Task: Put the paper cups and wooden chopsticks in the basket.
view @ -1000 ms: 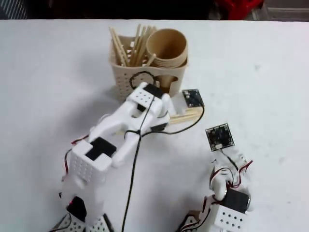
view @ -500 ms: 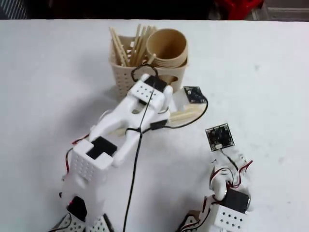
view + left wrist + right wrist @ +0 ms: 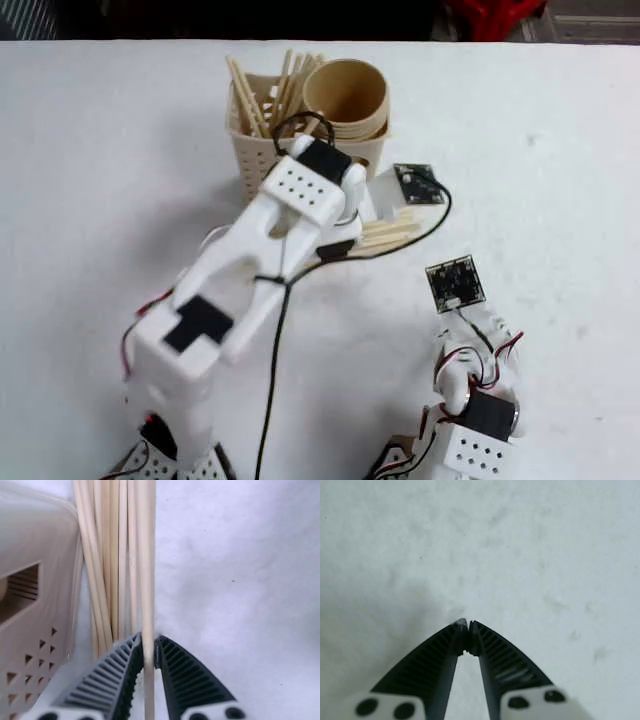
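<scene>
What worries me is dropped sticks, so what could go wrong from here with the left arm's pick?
1. The left gripper pinches a single chopstick with much of it jutting past the tips; it may swivel or slip when carried.
2. That stick is already lifted above the loose chopsticks beside the basket, so lifting may drag or scatter them.
3. The basket is crowded with paper cups and leaning sticks; the new one may catch.
</scene>
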Robot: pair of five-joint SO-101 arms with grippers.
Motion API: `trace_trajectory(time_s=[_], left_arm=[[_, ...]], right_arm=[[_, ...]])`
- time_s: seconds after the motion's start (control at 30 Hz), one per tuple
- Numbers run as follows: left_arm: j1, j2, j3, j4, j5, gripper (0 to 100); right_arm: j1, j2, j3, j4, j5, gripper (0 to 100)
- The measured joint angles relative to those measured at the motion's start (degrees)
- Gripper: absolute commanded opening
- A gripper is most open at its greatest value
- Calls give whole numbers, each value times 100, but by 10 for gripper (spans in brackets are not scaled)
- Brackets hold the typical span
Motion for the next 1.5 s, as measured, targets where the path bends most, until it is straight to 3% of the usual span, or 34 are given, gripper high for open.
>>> trace_trajectory(time_s=[0.2,0.3,0.4,0.6,0.87,1.03,1.2,1.5], left_arm=[[79,-2075,422,9,343,22],[-70,-3024,422,-448,782,22],[-510,-3771,519,-1310,1547,22],[-1398,-4053,1011,-3842,3112,22],[-1820,-3279,1248,-5934,4105,23],[-1978,-2664,1248,-6207,4299,28],[-1987,-2514,1371,-6207,4316,105],[-2031,-2505,1530,-6215,4316,98]], right_arm=[[0,0,0,0,0,21],[0,0,0,0,0,21],[0,0,0,0,0,21],[0,0,0,0,0,21],[0,0,0,0,0,21],[0,0,0,0,0,21],[0,0,0,0,0,21],[0,0,0,0,0,21]])
